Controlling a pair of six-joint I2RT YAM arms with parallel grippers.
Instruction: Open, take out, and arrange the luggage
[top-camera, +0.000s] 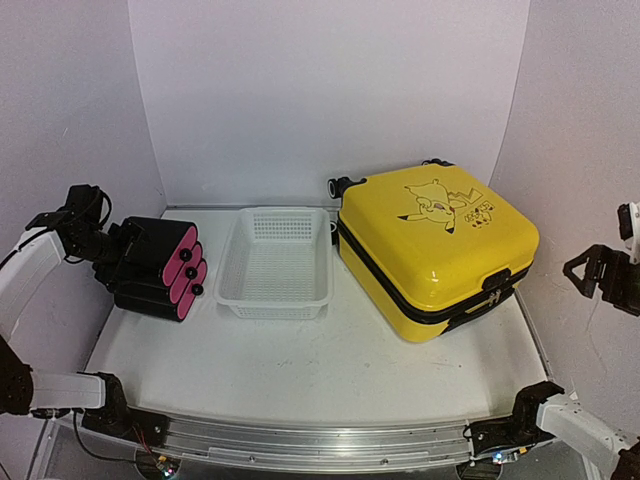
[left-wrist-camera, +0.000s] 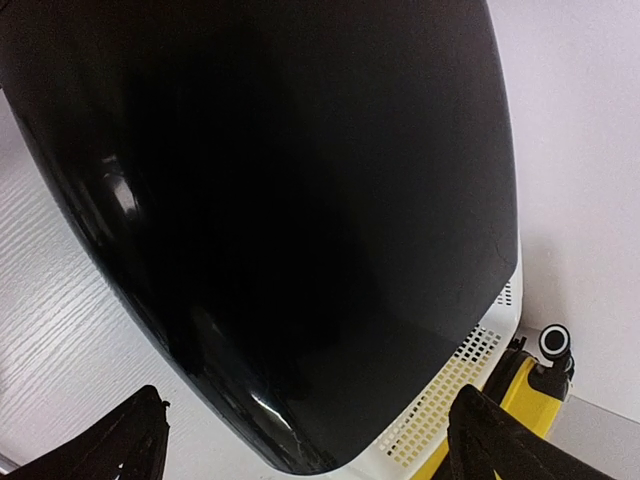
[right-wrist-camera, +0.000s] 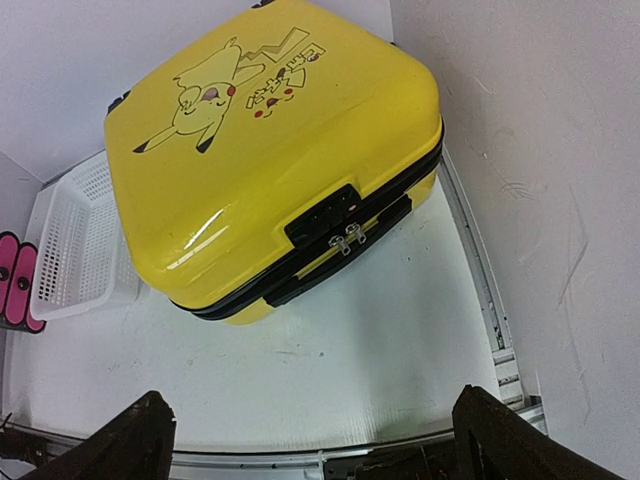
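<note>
- The right jaws stand wide apart with nothing between them, hanging off the right edge of the bench (top-camera: 330, 370), above and well apart from the luggage (right-wrist-camera: 270, 150).
- The left jaws are spread just as wide. The black case (left-wrist-camera: 280, 200) with pink ends fills the wrist view just ahead of them, and a strip of background shows at each fingertip, so they appear to grip nothing.
- The luggage lies flat on the right half of the bench, cartoon lid up and wheels toward the back wall. Its black zipper band runs unbroken around the shell.
- The two zipper pulls (right-wrist-camera: 347, 238) sit together under the lock (right-wrist-camera: 325, 215), on the corner facing the right arm.
- The white basket (top-camera: 275, 265) stands between the case and the luggage, just beside the luggage.
- Judged from this, the opening step has not begun, and taking out and arranging lie behind it.
- The next move probably belongs to the left arm: close on the black case with pink ends.
- The pulls are small and lie flat against the shell, so the approach needs care. The shell may slide unless it is steadied.
</note>
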